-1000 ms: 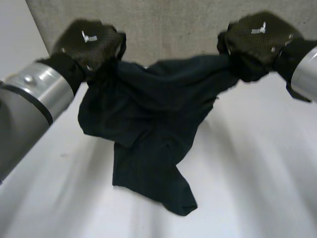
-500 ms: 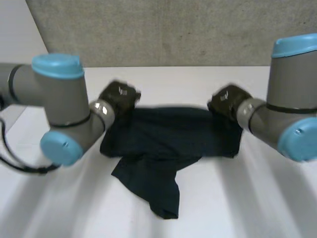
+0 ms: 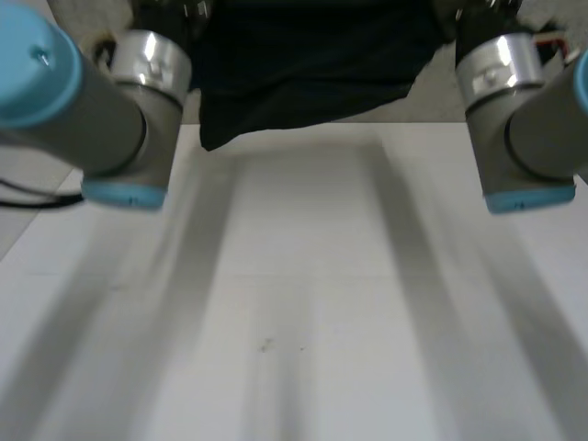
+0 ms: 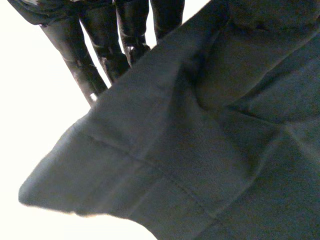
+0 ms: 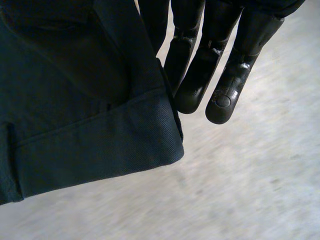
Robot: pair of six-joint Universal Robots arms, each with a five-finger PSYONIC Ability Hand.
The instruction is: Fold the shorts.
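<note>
- Left robot hand (image 4: 107,47): fingers nearly straight, pinching the dark shorts (image 4: 200,150) near a hemmed corner; thumb hidden by cloth.
- Right robot hand (image 5: 235,65): fingers straight, likewise clamped on the edge beside the opposite hemmed corner.
- Shorts: hanging aloft between both arms, above the counter's (image 3: 303,303) far edge.
- Risk: a shallow pinch may slip; one corner drops and the cloth lands bunched.

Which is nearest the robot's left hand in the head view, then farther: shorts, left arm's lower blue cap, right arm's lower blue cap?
1. shorts: held in the left hand.
2. left arm's lower blue cap: below, same side.
3. right arm's lower blue cap: opposite side.
</note>
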